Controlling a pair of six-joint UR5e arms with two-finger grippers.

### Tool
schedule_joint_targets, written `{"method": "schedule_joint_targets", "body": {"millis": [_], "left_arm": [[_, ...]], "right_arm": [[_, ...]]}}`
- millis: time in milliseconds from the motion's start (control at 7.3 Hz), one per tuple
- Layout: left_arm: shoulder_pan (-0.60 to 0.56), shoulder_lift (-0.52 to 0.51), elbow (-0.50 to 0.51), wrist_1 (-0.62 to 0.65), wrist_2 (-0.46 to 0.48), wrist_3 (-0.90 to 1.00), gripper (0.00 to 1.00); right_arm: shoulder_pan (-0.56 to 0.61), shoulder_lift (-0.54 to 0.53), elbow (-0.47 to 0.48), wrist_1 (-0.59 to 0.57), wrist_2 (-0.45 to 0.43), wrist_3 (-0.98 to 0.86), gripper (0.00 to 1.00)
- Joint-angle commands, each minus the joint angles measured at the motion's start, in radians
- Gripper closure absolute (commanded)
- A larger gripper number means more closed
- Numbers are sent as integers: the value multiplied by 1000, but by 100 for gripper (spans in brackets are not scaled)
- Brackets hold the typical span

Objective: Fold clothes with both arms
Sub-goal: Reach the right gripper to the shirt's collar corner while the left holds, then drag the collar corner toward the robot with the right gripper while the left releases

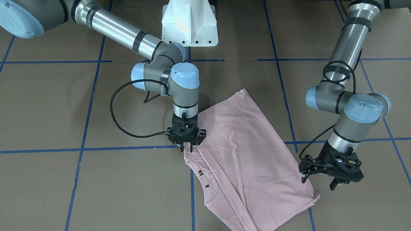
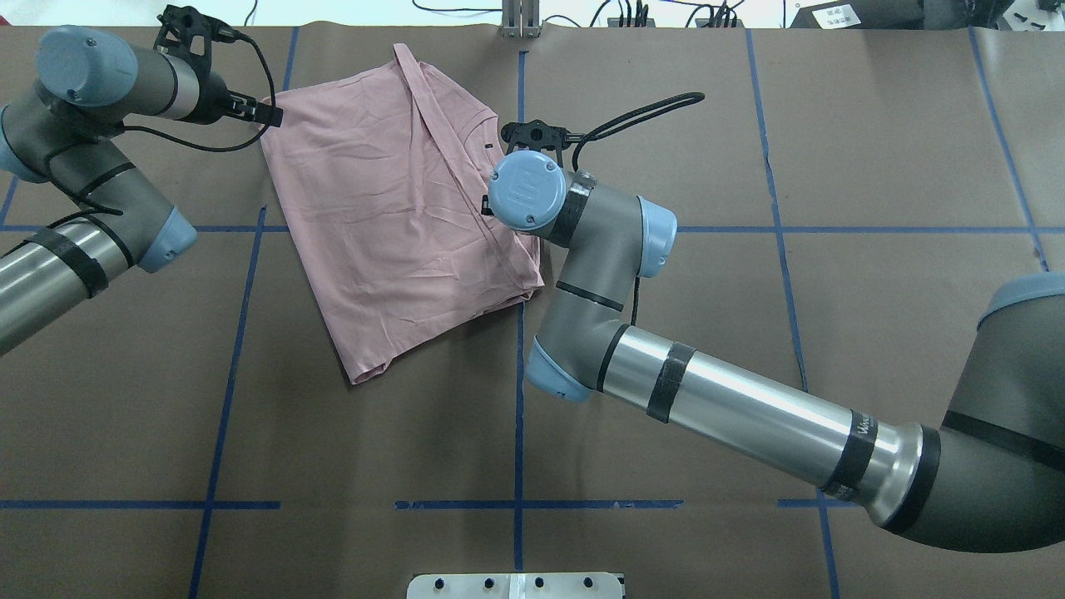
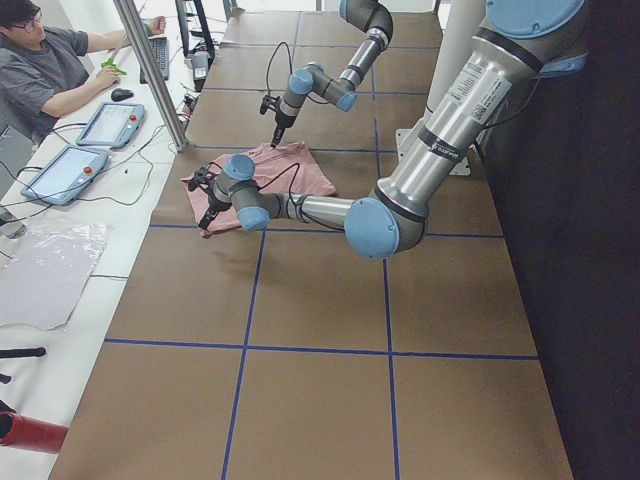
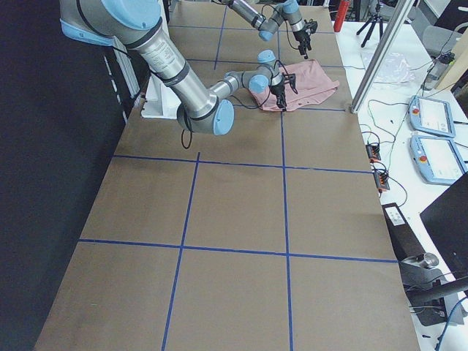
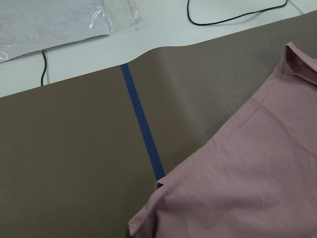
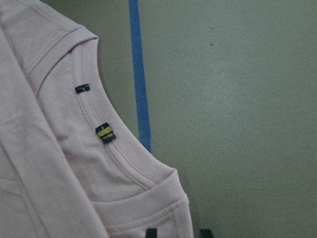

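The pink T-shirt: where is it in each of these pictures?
Front-facing: T-shirt at centre, slanted.
Overhead: T-shirt upper left of centre.
Exterior left: T-shirt small, upper middle.
Exterior right: T-shirt small, top, right of centre.
Left wrist: T-shirt lower right.
Right wrist: T-shirt left side, collar showing.
Shared landmark: blue tape lines beside it.

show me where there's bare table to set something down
Bare: the near table between T-shirt and base, left of the right arm; also the far right, beyond that arm. Crowded: the T-shirt's sides, with the left tool at one corner and the right tool at the collar.
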Motion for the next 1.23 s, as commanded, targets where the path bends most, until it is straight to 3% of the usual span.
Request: {"method": "schedule_joint_targets", "body": {"millis": [0, 137, 548, 822, 1096], "left_arm": [[0, 0, 1, 1, 0, 0, 0], [0, 0, 1, 0, 0, 0, 0], [0, 0, 0, 0, 0, 0, 0], [2, 0, 0, 0, 0, 0, 0], [2, -3, -2, -2, 0, 0, 0]], "right_arm": [[-5, -3, 0, -1, -2, 0, 77], [-5, 0, 0, -20, -2, 3, 100], [-5, -8, 41, -68, -1, 1, 100], [-11, -119, 218, -112, -2, 3, 100], [-108, -346, 514, -143, -78, 4, 100]]}}
